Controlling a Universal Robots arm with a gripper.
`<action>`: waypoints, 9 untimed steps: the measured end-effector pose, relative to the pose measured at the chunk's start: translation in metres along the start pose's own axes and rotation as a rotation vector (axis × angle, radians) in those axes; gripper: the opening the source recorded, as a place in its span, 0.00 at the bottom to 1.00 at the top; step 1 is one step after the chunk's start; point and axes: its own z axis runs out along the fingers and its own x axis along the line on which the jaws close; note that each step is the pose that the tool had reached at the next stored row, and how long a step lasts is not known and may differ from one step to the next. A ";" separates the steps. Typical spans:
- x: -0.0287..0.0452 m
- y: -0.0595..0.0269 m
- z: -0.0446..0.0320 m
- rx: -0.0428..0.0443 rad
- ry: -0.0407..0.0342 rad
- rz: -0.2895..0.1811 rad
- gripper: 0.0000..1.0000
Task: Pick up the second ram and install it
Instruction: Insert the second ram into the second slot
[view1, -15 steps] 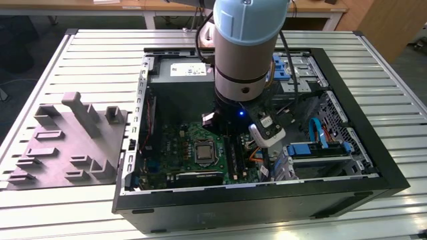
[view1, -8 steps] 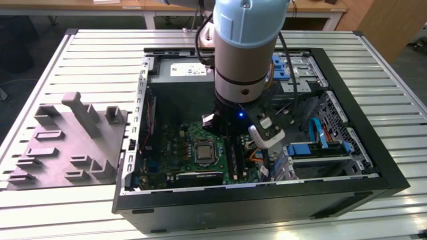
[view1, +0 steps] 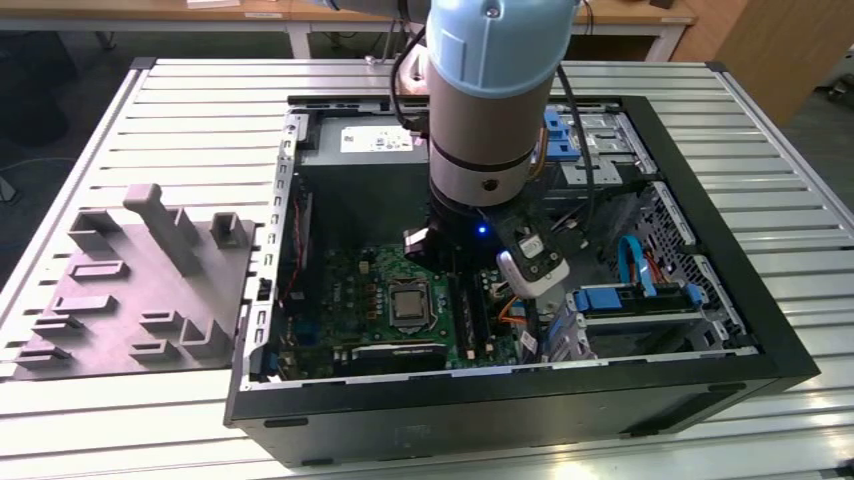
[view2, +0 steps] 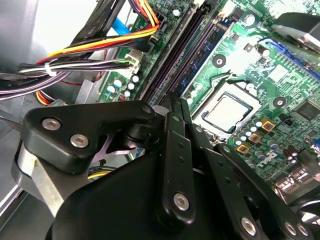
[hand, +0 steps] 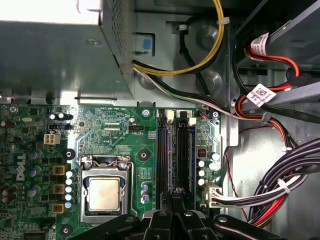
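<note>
The gripper (view2: 173, 102) is seen with fingers (view2: 175, 135) drawn together, and just beyond them the second ram (view2: 202, 52) is seated on edge in the motherboard (view2: 250, 55), within the case (view1: 507, 410) at mid-frame of the exterior view.

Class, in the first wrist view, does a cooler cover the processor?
No: the processor shows its bare metal lid, nothing mounted over it.

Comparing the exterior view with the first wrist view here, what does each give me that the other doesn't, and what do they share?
Exterior view: the open computer case on the slatted table, a grey fixture tray beside it, the arm reaching in. First wrist view: the tool at the memory slots, close up, and a looping yellow cable. Both: the green motherboard and its processor socket.
</note>
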 end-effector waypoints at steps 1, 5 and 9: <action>0.0000 0.0000 0.0000 -0.0015 -0.0001 0.000 0.12; 0.0000 -0.0001 0.0004 -0.0025 -0.0002 0.000 0.12; 0.0001 -0.0001 0.0009 -0.0024 0.0000 0.000 0.12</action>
